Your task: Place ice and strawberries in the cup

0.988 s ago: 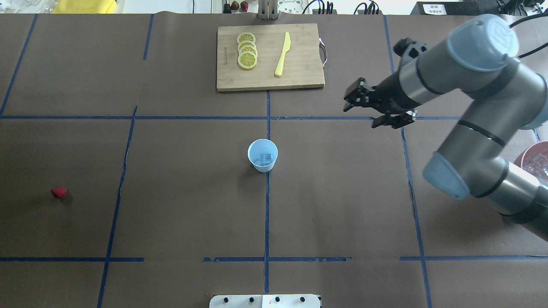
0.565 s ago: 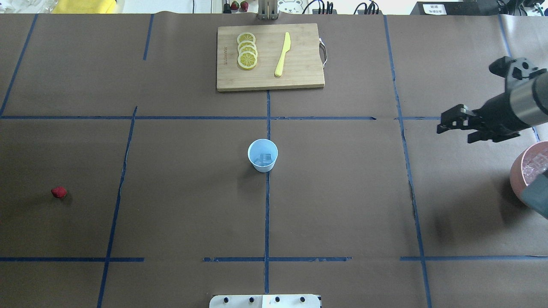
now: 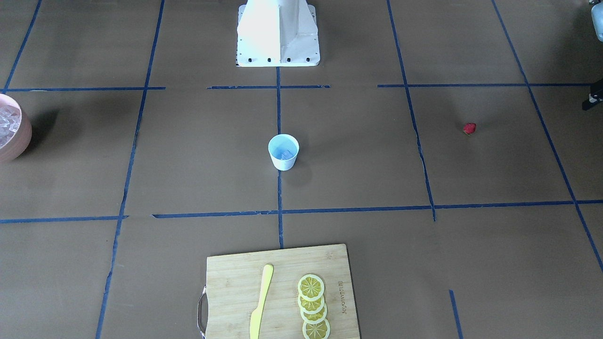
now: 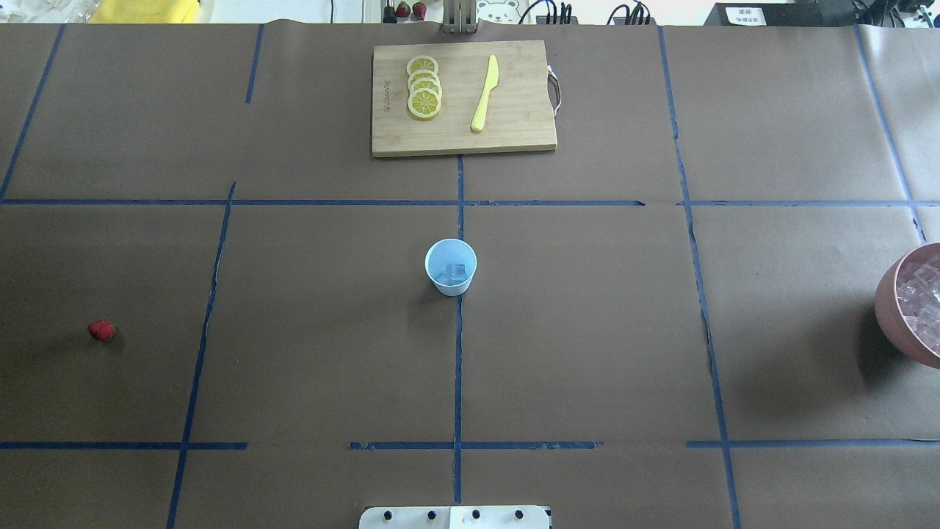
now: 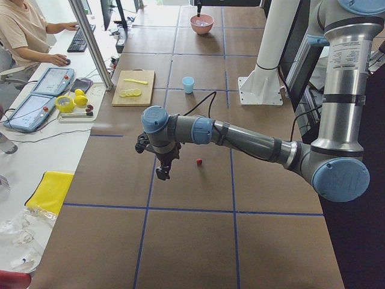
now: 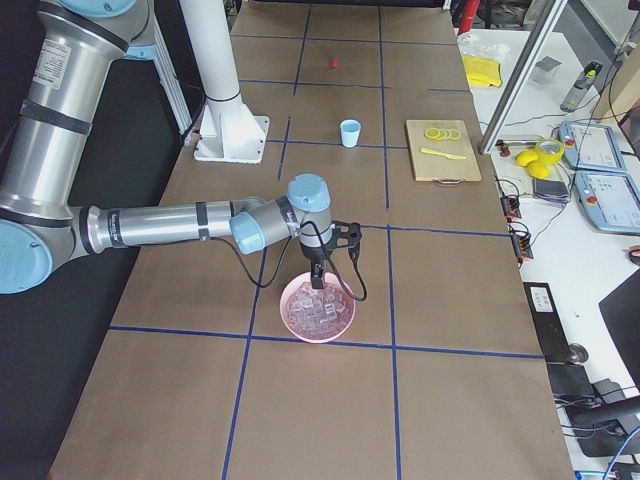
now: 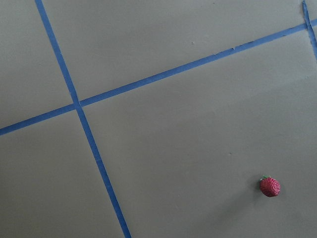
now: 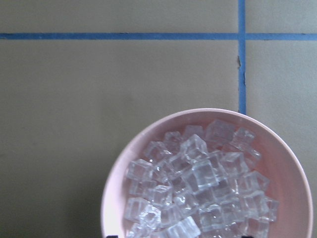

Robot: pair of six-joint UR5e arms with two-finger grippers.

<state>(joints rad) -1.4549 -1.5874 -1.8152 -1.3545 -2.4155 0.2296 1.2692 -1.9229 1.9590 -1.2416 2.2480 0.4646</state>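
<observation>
Black left gripper hangs fingers-down over the brown paper table cover. Only the left side view shows it properly, with the jaws spread wide. Strawberry lies on the paper near it, apart, not touched. It sits low-right in the left wrist view, past a crossing of blue tape lines, green top pointing up-left.

Right gripper points straight down over the pink bowl at the table's right end. Jaws are open there too, and the tips touch nothing. Bowl is heaped with an ice pile of clear cubes; the right wrist view looks straight down into it.

Cup stands upright mid-table on the centre tape line, well apart from both grippers, with ice in the bottom. Exact count unclear. Strawberry is far out on the cup's left side, bowl far out on its right.

Bamboo cutting board lies at the far edge, beyond the cup. On it are overlapping lemon slices and a yellow knife, side by side, not touching.
</observation>
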